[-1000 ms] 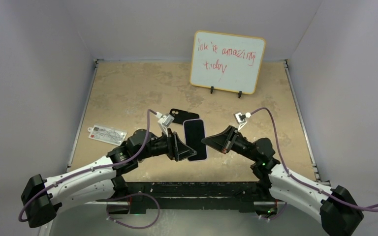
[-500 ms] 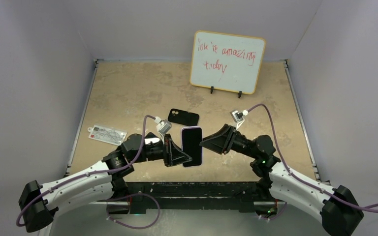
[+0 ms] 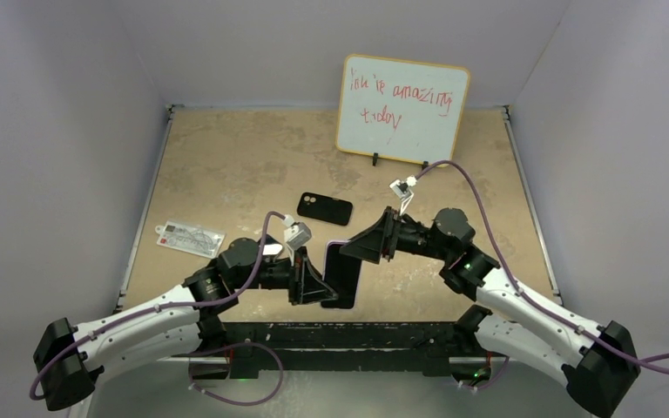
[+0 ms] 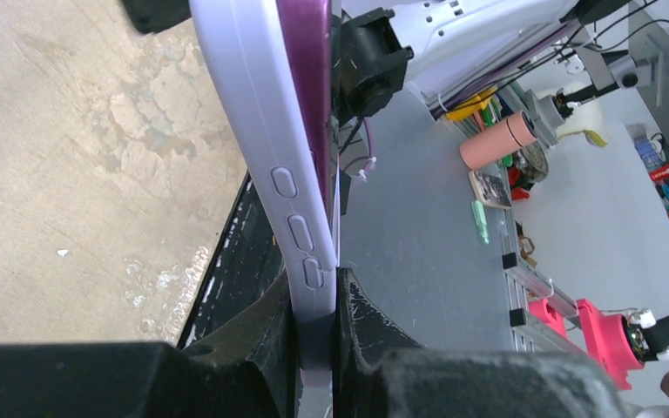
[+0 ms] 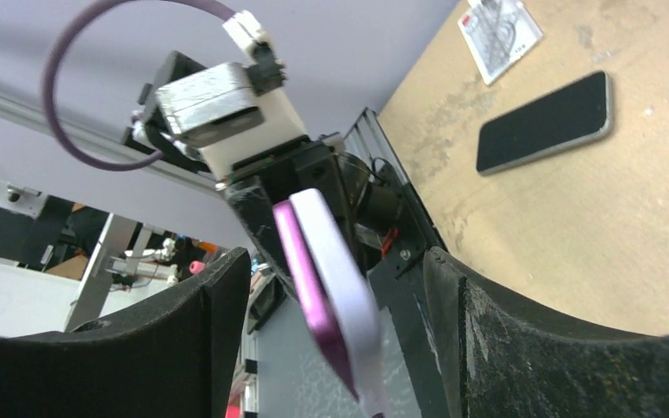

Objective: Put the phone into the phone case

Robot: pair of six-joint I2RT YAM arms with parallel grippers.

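Top external view shows your left gripper (image 3: 320, 280) clamped on one end of the phone (image 3: 343, 272), holding it off the counter by the near edge. Your right gripper (image 3: 361, 247) is spread wide, its fingers (image 5: 183, 340) flanking the phone's other end with gaps on both sides. The phone case (image 3: 325, 207) lies flat mid-counter.

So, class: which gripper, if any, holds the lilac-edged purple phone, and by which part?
The left gripper clamps the lilac-edged phone by the end near its side buttons; the right gripper is open.
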